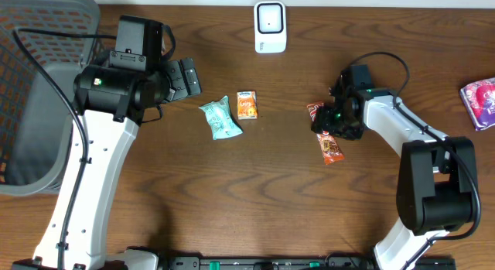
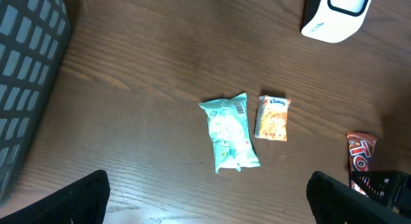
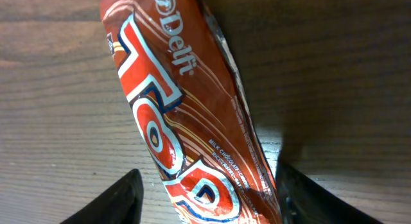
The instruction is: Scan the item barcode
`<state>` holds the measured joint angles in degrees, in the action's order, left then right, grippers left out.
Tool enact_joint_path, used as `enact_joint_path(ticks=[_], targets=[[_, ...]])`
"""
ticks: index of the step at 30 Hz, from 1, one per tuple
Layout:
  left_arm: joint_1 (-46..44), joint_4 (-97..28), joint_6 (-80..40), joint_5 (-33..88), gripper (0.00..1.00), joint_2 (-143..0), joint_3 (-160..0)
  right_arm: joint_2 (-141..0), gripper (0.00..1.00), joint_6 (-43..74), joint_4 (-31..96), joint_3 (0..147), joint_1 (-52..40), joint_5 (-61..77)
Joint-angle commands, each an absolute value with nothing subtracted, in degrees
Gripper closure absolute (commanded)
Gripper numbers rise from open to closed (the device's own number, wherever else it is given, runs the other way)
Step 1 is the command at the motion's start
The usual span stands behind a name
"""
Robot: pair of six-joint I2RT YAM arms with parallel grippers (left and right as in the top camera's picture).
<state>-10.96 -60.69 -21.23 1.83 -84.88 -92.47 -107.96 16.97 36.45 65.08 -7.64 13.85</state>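
Right hand (image 3: 210, 199), spread apart astride the chocolate bar (image 3: 173, 108) on the tabletop (image 3: 51, 121), should centre and close squarely across its width.

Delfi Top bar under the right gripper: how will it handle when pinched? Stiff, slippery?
Chocolate bar lies flat on the table, so rolling seems unlikely. Its glossy surface looks slick; it may slip in the right gripper. Long, slim shape suggests light and fairly stiff, though its edge seam may crumple.
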Motion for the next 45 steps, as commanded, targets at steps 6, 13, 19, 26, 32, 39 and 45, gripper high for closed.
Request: enact_joint_path(ticks=[6, 13, 19, 26, 32, 39, 45], targets=[[-10.8, -60.8, -21.5, 2.0, 0.02, -85.2, -92.5, -108.9, 0.73, 19.7, 31.3, 58.0, -7.6, 20.2], [-10.8, -60.8, -21.5, 2.0, 0.02, -85.2, -92.5, -108.9, 0.42, 19.7, 30.8, 57.6, -7.7, 22.0], [-10.8, -60.9, -21.5, 2.0, 0.02, -85.2, -92.5, -108.9, 0.31, 24.8, 27.9, 57.6, -7.7, 22.0], [-10.8, -60.8, -21.5, 2.0, 0.02, -85.2, -92.5, -109.2, 0.58, 28.3, 27.5, 56.7, -8.8, 16.9], [-10.8, -60.8, -21.5, 2.0, 0.02, -85.2, -92.5, -112.0, 0.99, 30.6, 25.3, 56.2, -11.0, 16.8], [-10.8, -60.8, -21.5, 2.0, 0.02, -85.2, -92.5, -111.9, 0.99, 30.7, 22.4, 57.9, -10.8, 26.5], [-10.8, -60.8, -21.5, 2.0, 0.02, -85.2, -92.5, -111.3, 0.99, 34.2, 19.1, 67.5, -9.0, 40.4]])
